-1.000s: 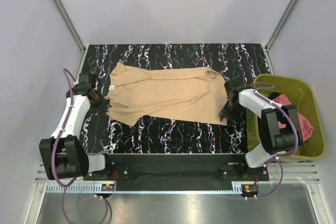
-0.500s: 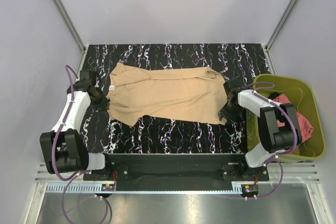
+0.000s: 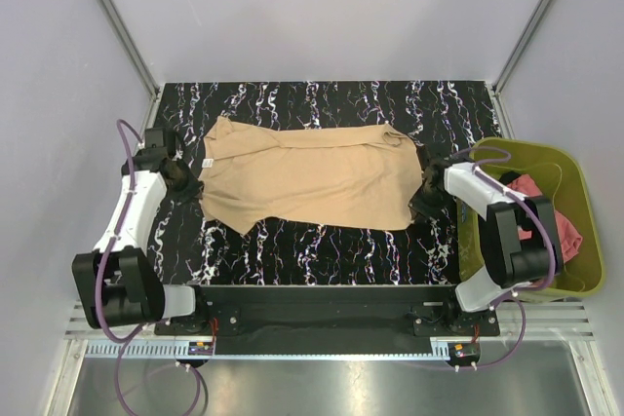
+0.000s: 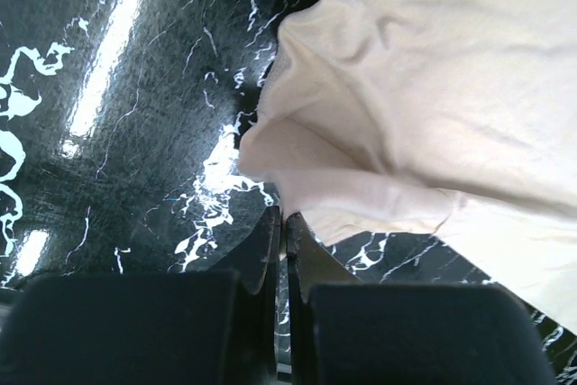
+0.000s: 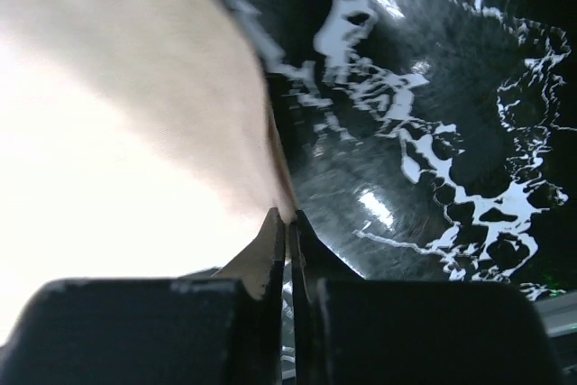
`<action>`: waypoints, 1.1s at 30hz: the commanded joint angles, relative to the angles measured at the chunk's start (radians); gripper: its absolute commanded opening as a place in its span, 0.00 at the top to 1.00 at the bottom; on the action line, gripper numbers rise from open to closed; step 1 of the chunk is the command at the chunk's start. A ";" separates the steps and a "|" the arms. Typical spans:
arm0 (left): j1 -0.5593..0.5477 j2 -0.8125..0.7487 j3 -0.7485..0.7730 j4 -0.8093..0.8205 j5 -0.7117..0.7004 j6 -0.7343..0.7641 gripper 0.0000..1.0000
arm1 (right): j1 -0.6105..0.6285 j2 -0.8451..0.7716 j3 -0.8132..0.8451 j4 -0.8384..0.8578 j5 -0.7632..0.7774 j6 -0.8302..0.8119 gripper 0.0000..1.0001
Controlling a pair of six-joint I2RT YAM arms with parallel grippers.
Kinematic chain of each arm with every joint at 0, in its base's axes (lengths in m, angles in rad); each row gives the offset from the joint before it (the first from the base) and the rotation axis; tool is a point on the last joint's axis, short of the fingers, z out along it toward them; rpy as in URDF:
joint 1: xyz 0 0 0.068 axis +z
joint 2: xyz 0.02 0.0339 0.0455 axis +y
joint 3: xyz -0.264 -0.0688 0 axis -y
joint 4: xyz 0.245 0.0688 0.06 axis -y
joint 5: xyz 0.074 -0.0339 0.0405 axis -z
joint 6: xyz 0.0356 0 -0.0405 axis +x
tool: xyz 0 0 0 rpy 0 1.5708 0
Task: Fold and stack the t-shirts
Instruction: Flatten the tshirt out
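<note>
A tan-beige t-shirt point(image 3: 312, 177) lies spread across the black marbled table point(image 3: 322, 245). At its left edge my left gripper point(image 3: 187, 182) is shut on the cloth; in the left wrist view the shirt's hem point(image 4: 297, 196) runs into the closed fingertips of the left gripper point(image 4: 283, 219). My right gripper point(image 3: 422, 200) is shut on the shirt's lower right corner, where the right wrist view shows the cloth edge point(image 5: 270, 178) pinched by the right gripper point(image 5: 287, 215). A salmon-red t-shirt point(image 3: 546, 216) lies crumpled in the bin.
An olive-green plastic bin point(image 3: 575, 182) stands off the table's right edge, close behind my right arm. Grey walls enclose the table at the back and both sides.
My right gripper has shut on the shirt's lower right corner, having been open a second ago. The left gripper has shifted slightly up along the shirt's left edge.
</note>
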 commanded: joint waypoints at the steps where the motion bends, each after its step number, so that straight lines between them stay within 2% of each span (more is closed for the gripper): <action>1: 0.000 -0.079 0.067 0.048 0.027 -0.025 1.00 | -0.003 -0.090 0.116 -0.038 0.032 -0.069 1.00; 5: -0.003 -0.136 0.115 0.095 0.034 -0.039 1.00 | -0.004 -0.115 0.238 -0.040 0.058 -0.122 1.00; 9: -0.005 -0.181 0.196 0.166 0.048 -0.030 1.00 | -0.003 -0.113 0.447 -0.052 0.058 -0.161 1.00; 11: -0.005 -0.213 0.248 0.239 0.094 -0.018 1.00 | -0.004 -0.145 0.504 -0.052 0.078 -0.170 1.00; 15: -0.005 -0.262 0.397 0.286 0.126 0.041 1.00 | -0.003 -0.243 0.632 -0.048 0.087 -0.182 1.00; 22: -0.005 -0.291 0.781 0.322 0.107 0.023 1.00 | -0.004 -0.505 0.720 0.018 0.060 -0.288 1.00; 28: -0.005 -0.303 1.113 0.395 0.110 -0.031 1.00 | -0.004 -0.662 0.832 0.061 0.014 -0.343 1.00; 33: -0.005 -0.357 1.181 0.450 0.104 -0.066 1.00 | -0.003 -0.786 0.828 0.057 -0.012 -0.328 1.00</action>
